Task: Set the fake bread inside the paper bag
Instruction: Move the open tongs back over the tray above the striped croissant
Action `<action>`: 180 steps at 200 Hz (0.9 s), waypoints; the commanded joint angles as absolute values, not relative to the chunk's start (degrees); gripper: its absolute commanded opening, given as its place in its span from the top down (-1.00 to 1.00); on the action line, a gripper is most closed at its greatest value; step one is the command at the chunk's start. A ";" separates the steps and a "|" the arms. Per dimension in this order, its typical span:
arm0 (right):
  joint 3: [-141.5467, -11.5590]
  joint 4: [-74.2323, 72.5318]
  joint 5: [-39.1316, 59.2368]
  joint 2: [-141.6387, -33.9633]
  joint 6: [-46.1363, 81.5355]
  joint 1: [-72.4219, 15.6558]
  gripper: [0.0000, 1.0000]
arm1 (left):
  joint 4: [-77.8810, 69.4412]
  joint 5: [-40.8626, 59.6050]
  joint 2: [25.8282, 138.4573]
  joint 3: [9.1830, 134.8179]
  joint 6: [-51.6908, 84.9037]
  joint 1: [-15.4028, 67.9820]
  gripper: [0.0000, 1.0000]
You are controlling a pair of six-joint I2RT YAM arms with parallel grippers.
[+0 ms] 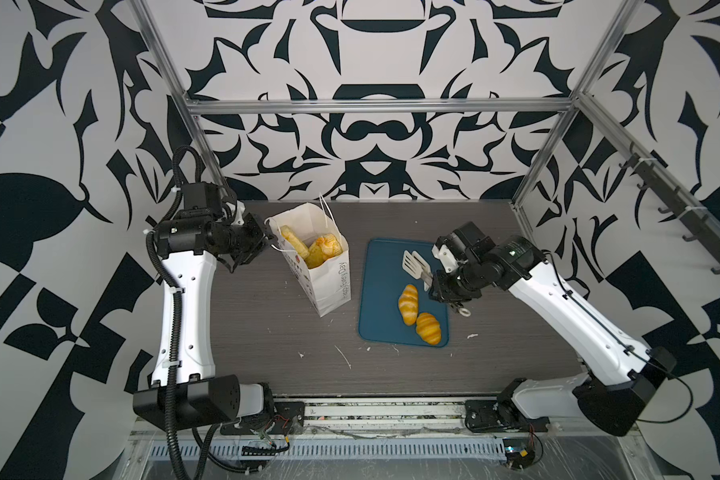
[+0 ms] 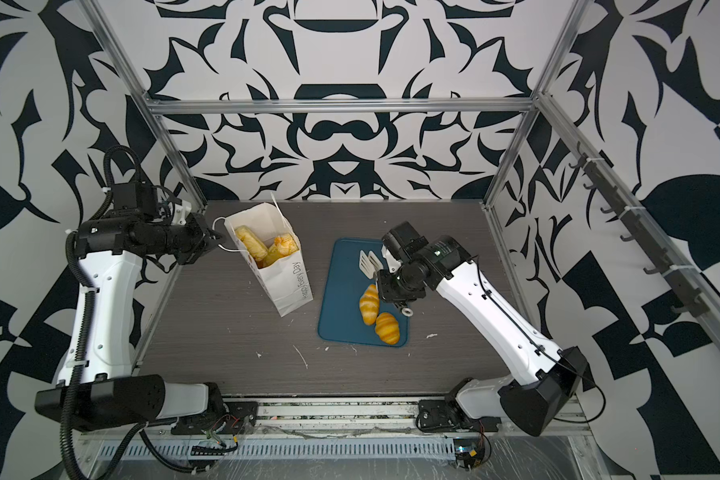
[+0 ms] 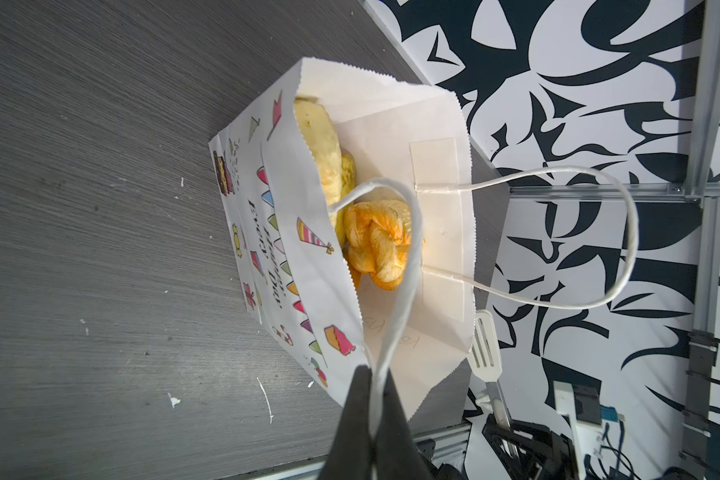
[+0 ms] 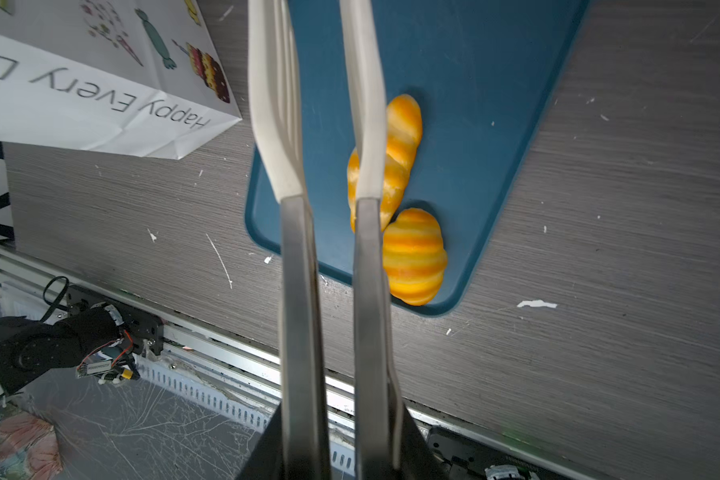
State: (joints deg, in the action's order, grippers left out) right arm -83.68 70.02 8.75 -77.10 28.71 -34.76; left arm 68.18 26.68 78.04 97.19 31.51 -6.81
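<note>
The white paper bag (image 1: 329,282) (image 2: 285,286) (image 3: 292,266) stands upright at the back left of the table. Fake bread (image 1: 321,247) (image 2: 267,247) (image 3: 375,245) lies inside it. My left gripper (image 1: 270,242) (image 2: 221,241) (image 3: 373,374) is shut on the bag's near cord handle (image 3: 404,257), at the bag's left rim. Two croissants (image 1: 408,303) (image 2: 387,328) (image 4: 416,257) lie touching on the blue tray (image 1: 383,299) (image 2: 341,307) (image 4: 495,83). My right gripper (image 1: 433,279) (image 2: 381,278) (image 4: 344,415) holds white tongs (image 1: 412,262) (image 2: 368,262) (image 4: 279,124). Their blades are spread above the tray with nothing between them.
White scraps (image 1: 344,357) dot the dark wood table (image 1: 267,332). Aluminium frame posts (image 1: 204,137) stand at the back corners, and a metal rail (image 1: 371,411) runs along the front edge. The bag's far handle (image 3: 624,245) sticks out towards the patterned wall.
</note>
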 commanded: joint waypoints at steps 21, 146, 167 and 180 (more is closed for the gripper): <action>-79.65 70.18 9.49 -76.12 29.96 -34.19 0.28 | 69.61 27.40 77.23 96.60 31.46 -7.12 1.00; -74.18 69.46 11.65 -77.08 30.06 -34.15 0.19 | 68.74 27.41 78.38 97.07 31.64 -7.03 1.00; -73.67 69.35 11.80 -77.50 29.97 -34.17 0.17 | 68.66 27.42 78.61 97.21 31.78 -7.03 1.00; -73.11 69.37 12.16 -77.81 29.96 -34.12 0.15 | 68.53 27.38 78.66 97.19 31.77 -7.03 1.00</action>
